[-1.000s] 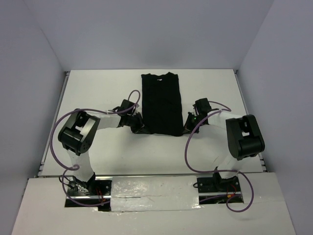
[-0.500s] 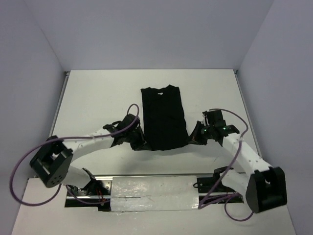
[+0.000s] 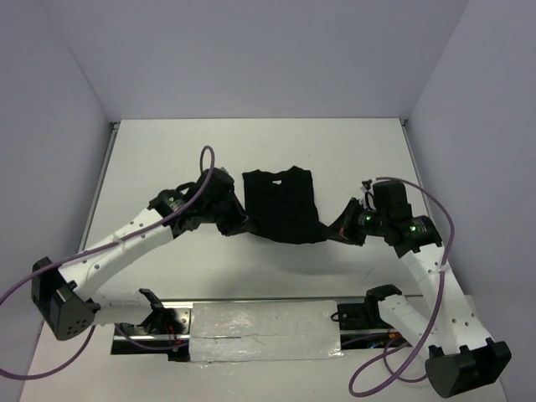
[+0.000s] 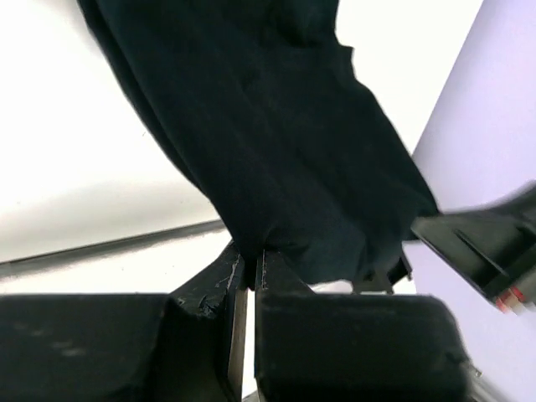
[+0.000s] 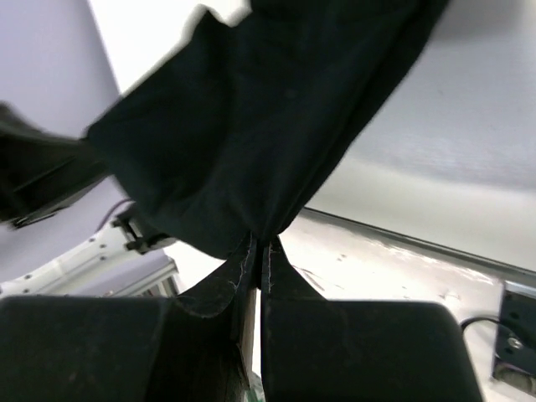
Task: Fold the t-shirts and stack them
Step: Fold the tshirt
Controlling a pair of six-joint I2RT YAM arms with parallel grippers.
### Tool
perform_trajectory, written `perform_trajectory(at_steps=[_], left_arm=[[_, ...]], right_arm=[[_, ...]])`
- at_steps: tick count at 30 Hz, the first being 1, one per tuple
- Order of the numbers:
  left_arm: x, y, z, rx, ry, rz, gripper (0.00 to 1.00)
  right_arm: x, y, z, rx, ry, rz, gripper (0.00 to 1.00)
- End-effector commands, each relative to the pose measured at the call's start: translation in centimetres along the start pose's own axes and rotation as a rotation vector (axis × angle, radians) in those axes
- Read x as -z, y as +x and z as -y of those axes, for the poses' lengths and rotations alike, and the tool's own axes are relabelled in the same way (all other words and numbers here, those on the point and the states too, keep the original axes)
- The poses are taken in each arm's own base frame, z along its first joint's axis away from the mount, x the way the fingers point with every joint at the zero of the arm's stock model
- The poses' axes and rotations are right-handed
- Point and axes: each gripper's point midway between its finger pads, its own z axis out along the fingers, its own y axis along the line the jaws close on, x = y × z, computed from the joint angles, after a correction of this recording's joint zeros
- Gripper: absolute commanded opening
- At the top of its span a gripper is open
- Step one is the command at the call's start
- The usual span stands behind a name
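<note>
The black t-shirt (image 3: 281, 203) is a narrow folded strip in the middle of the white table. Its near end is lifted off the table and sags between the two grippers, while its far end still lies flat. My left gripper (image 3: 233, 224) is shut on the near left corner of the t-shirt (image 4: 276, 142). My right gripper (image 3: 338, 231) is shut on the near right corner of the t-shirt (image 5: 260, 126). In both wrist views the cloth hangs from the closed fingertips. A small white tag shows at the collar.
The white table (image 3: 167, 159) has raised rails on its left and right edges. Purple-grey walls stand close behind and on both sides. A taped strip (image 3: 260, 331) with the arm bases lies at the near edge. Purple cables loop off both arms.
Both arms have risen and stretched forward, lifting the t-shirt's near end off the table. The flat part of the shirt is now shorter.
</note>
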Motion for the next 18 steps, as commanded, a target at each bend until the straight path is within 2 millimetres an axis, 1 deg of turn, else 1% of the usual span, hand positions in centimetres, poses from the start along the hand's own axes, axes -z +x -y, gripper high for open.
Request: perform_trajectory(at_steps=[1, 2, 3, 4, 6, 7, 8, 9, 10, 12, 13, 14, 15, 16, 17, 18], left_arm=[[-0.6, -1.0, -1.2, -0.050, -0.118, -0.023, 0.02], [-1.5, -1.2, -1.7, -0.054, -0.154, -0.038, 0.02], [-1.7, -1.6, -1.6, -0.059, -0.161, -0.041, 0.02], [-2.0, -2.2, -2.0, -0.063, -0.173, -0.042, 0.01], [-2.9, -3.0, -2.5, -0.052, -0.187, -0.049, 0.02], [-3.2, -4.2, -2.2, -0.050, -0.162, -0.032, 0.01], [-3.6, -4.6, -2.4, -0.040, -0.165, -0.039, 0.01], [-3.7, -5.3, -2.1, -0.046, -0.150, -0.030, 0.01], [-3.8, -6.5, -1.9, -0.035, -0.140, -0.011, 0.01], [-3.7, -7.9, -1.2, -0.043, -0.123, 0.003, 0.01], [-3.7, -8.9, -0.9, -0.037, -0.112, 0.016, 0.01], [-4.1, -9.5, -0.9, -0.034, -0.116, 0.014, 0.01], [-4.1, -9.8, -0.2, -0.052, -0.087, 0.004, 0.02], [-4.2, -10.5, 0.0, -0.047, -0.076, 0.001, 0.02], [-5.1, -10.7, -0.4, -0.044, -0.093, -0.017, 0.01], [-5.2, -11.0, 0.3, -0.064, -0.072, -0.026, 0.01]], right_arm=[[1.7, -1.4, -3.2, 0.022, -0.048, 0.022, 0.04], [1.6, -1.8, -3.4, 0.030, -0.047, 0.025, 0.04], [1.1, -2.3, -3.4, 0.028, -0.033, 0.016, 0.04], [1.1, -2.9, -3.8, 0.038, -0.031, 0.024, 0.04], [0.0, -3.9, -3.3, 0.043, 0.011, 0.021, 0.04], [-0.1, -4.5, -3.5, 0.052, 0.014, 0.034, 0.04], [-0.4, -5.0, -3.6, 0.056, 0.018, 0.040, 0.04], [-1.1, -5.6, -3.4, 0.050, 0.031, 0.037, 0.03], [-1.1, -6.1, -3.7, 0.052, 0.034, 0.046, 0.03], [-1.6, -6.9, -3.9, 0.054, 0.041, 0.052, 0.03], [-2.0, -7.6, -4.0, 0.053, 0.047, 0.055, 0.03], [-2.3, -7.9, -4.0, 0.060, 0.056, 0.053, 0.03], [-2.6, -8.1, -4.0, 0.062, 0.061, 0.048, 0.03], [-3.3, -8.7, -3.9, 0.063, 0.076, 0.037, 0.03], [-3.7, -9.0, -3.8, 0.067, 0.082, 0.031, 0.03], [-4.1, -9.3, -3.7, 0.065, 0.088, 0.028, 0.02]])
